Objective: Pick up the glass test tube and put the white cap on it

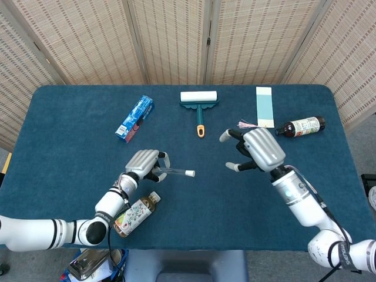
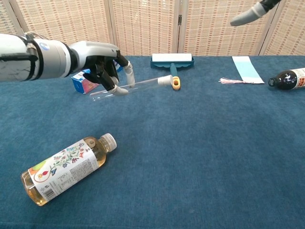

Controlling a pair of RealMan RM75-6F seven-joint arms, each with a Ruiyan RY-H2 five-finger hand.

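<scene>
Fingers of left hand (image 1: 144, 164) grip clear glass test tube (image 1: 174, 171) w/ white cap (image 1: 190, 174); right hand (image 1: 257, 149) splayed, empty.

Light: bright, even, from overhead; colours clear in both views.
Shadows: faint and soft under the tea bottle (image 2: 66, 168) and left hand (image 2: 102, 64).
Glare: small sheen on the glass test tube (image 2: 128, 87).
Focus: sharp across the bench (image 1: 70, 141); slight bowing at its edges.

Table cloth (image 1: 70, 117) matt blue felt, napped. Test tube (image 2: 125, 88) clear glossy glass, cap (image 2: 166, 80) matt white. Left hand (image 2: 102, 62) smooth grey-black plastic. Screen (image 1: 176, 35) behind table woven reed.
</scene>
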